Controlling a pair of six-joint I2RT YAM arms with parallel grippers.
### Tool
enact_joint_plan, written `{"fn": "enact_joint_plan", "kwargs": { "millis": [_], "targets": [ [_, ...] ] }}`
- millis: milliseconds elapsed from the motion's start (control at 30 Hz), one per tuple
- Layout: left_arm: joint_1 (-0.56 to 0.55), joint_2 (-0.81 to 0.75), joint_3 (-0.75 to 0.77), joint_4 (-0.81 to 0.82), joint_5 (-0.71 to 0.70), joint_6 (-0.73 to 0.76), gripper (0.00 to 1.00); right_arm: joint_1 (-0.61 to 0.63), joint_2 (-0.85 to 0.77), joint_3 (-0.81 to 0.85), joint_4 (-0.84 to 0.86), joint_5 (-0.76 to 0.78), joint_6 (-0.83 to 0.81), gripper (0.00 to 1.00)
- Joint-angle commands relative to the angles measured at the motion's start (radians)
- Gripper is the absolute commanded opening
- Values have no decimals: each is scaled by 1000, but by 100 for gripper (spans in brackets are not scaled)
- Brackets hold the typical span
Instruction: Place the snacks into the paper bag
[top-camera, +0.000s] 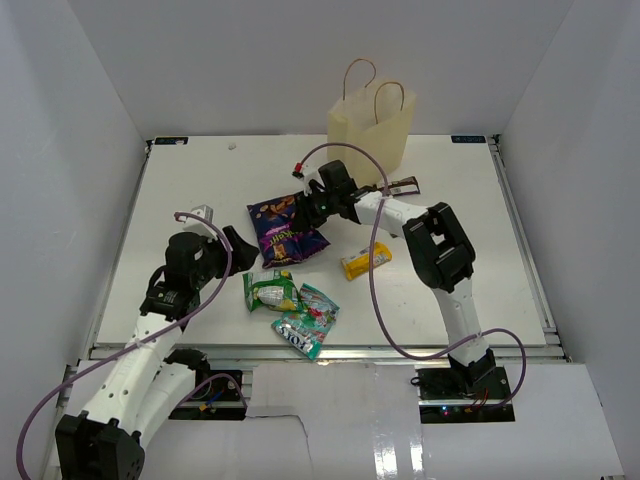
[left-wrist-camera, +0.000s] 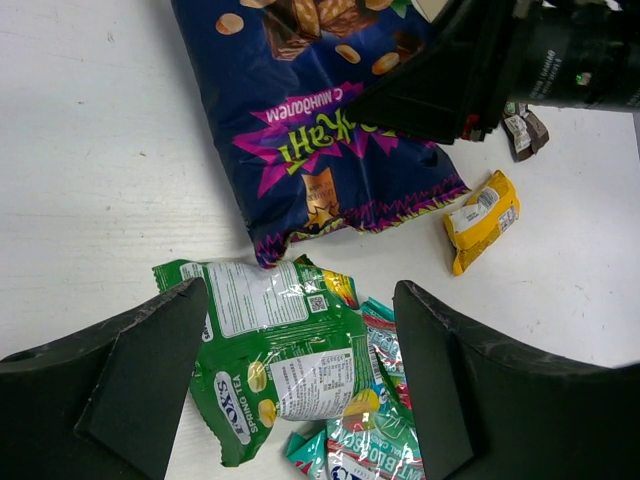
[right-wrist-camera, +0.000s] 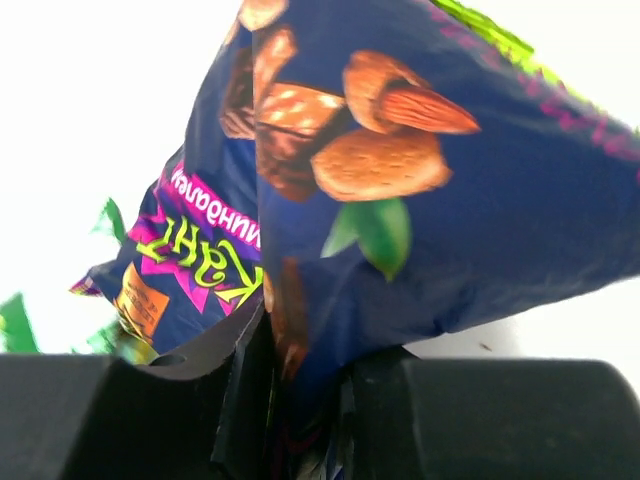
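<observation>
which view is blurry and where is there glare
Right wrist: the purple candy bag is very close and soft, the table behind blown out white. Left wrist: sharp, with sheen on the green pouch. Top external: even light, faint shadows.

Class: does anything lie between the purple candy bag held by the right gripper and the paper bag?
Nothing visible does. The right gripper is shut on the purple candy bag; only the right arm itself reaches across toward the paper bag.
</observation>
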Motion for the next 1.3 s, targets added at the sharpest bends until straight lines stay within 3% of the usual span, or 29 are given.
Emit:
{"fn": "enact_joint_plan", "kwargs": {
  "millis": [0, 33, 167, 667, 1000, 1267],
  "targets": [
    [-1, 18, 48, 15, 1, 16, 86, 4, -165, -40, 110, -12, -316, 8],
    [-2, 20, 50, 19, 2, 20, 86, 16, -205, -51, 113, 56, -431, 8],
    [-2, 12, 44, 26, -1, 19, 86, 22, -259, -68, 101, 140, -594, 8],
    [-1, -43, 15, 28, -14, 10, 86, 98, -416, -76, 150, 299, -959, 8],
    [-1, -68, -18, 58, -11, -1, 86, 91, -463, 107, 222, 360, -1090, 8],
    [-1, -101, -30, 57, -21, -2, 86, 32, -378, 395, 243, 400, -1104, 8]
  ]
}}
